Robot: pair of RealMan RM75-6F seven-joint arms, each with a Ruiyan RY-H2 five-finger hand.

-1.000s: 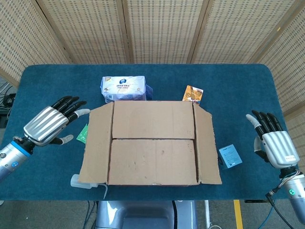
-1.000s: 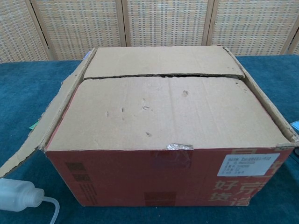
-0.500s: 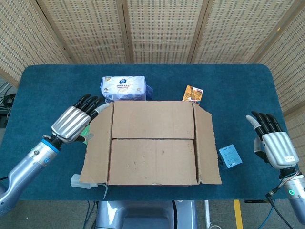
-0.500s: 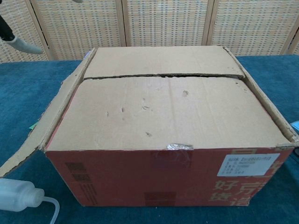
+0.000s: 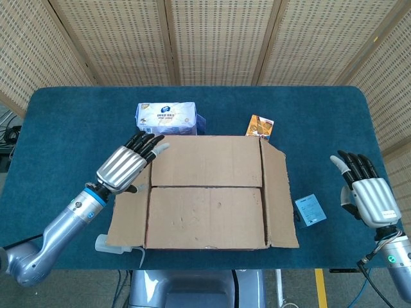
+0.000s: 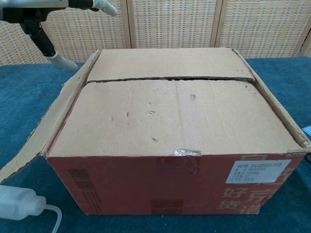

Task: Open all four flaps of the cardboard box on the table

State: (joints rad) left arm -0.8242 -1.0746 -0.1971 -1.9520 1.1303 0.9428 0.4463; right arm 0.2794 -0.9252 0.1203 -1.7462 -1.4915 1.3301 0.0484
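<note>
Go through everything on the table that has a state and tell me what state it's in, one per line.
cardboard box: two long flaps shut flat, both side flaps folded out.
left hand: fingers spread, holding nothing, over the left side flap.
right hand: fingers apart, empty, away from the box.
plastic bottle: lying on its side.
tissue pack: looks sealed.

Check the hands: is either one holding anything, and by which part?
Nothing is held. The left hand is over the box's left side with fingers spread and empty. The right hand is open, off to the box's right, apart from it.
</note>
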